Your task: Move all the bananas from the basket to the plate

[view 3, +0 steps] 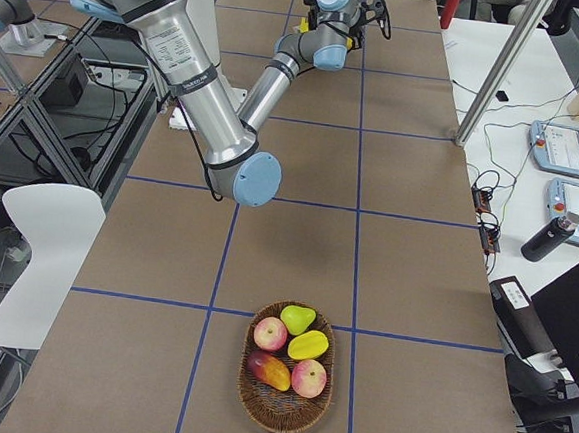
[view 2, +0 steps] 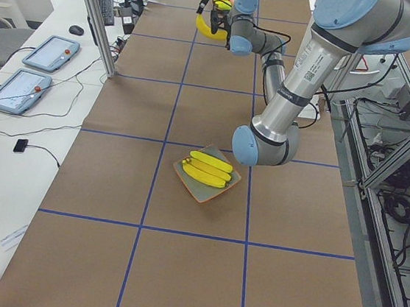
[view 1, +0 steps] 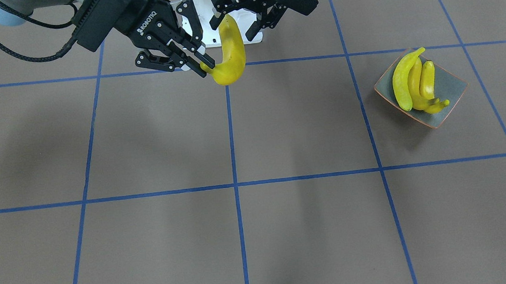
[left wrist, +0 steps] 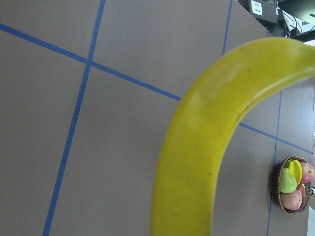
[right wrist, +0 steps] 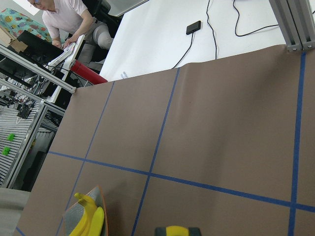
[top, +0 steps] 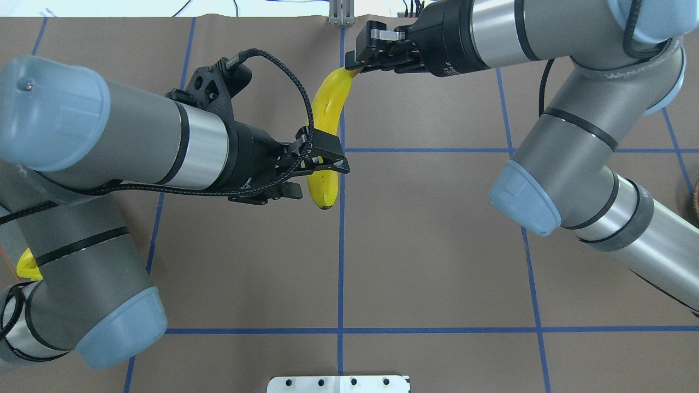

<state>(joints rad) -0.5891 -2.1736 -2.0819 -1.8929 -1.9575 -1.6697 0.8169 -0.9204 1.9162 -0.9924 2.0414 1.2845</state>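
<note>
A banana point(view 1: 232, 53) is held over the table's middle, its tip clenched in the jaws of the right gripper point(view 1: 203, 68), those of the left gripper point(view 1: 234, 29) spread around it; released too soon, it could be dropped.

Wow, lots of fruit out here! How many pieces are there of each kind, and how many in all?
Bananas: 4 (three on the plate, one held up in the air)
Pink-red round fruits in the basket: 2
Green pear: 1
Yellow-green fruit: 1
Red-and-orange oval fruit: 1
Total: 9
</note>
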